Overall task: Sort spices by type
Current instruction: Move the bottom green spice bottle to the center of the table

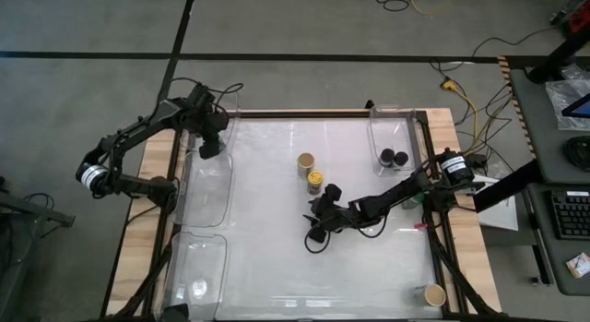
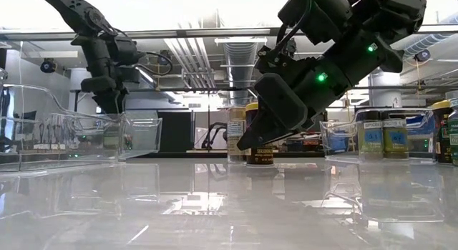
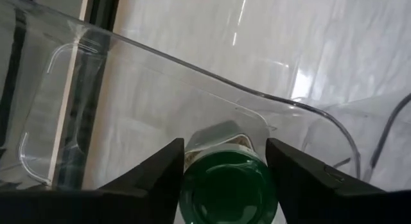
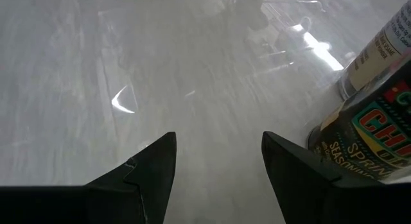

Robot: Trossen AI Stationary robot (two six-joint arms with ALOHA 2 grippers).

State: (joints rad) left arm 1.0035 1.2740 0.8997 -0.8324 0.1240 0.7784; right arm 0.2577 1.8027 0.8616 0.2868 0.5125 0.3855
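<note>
My left gripper (image 1: 210, 145) hangs over the far-left clear bin (image 1: 219, 188) and is part open around a green-lidded spice jar (image 3: 225, 185). My right gripper (image 1: 316, 220) is open and empty, low over the middle of the table, just on the near side of two jars. These are a tan-lidded jar (image 1: 305, 161) and a yellow-lidded jar (image 1: 315, 181), both standing upright on their bases. In the right wrist view the same two jars (image 4: 369, 128) stand beside one finger, outside the gap. Two black-lidded jars (image 1: 394, 157) stand in the far-right bin (image 1: 392, 119). My left gripper is around the green-lidded jar just below its lid (image 3: 221, 144), not yet pinched between the two fingers (image 3: 164, 169), which come from above and point down. The jar is upright over the bin's near end. Whether its base touches the bin floor cannot be told.
A second clear bin (image 1: 217, 244) lies at the near-left corner. One more tan-lidded jar (image 1: 434, 294) stands at the near-right corner. Raised wooden rails (image 1: 157, 165) edge the table on both sides. Bare white tabletop (image 1: 369, 276) stretches across the near half.
</note>
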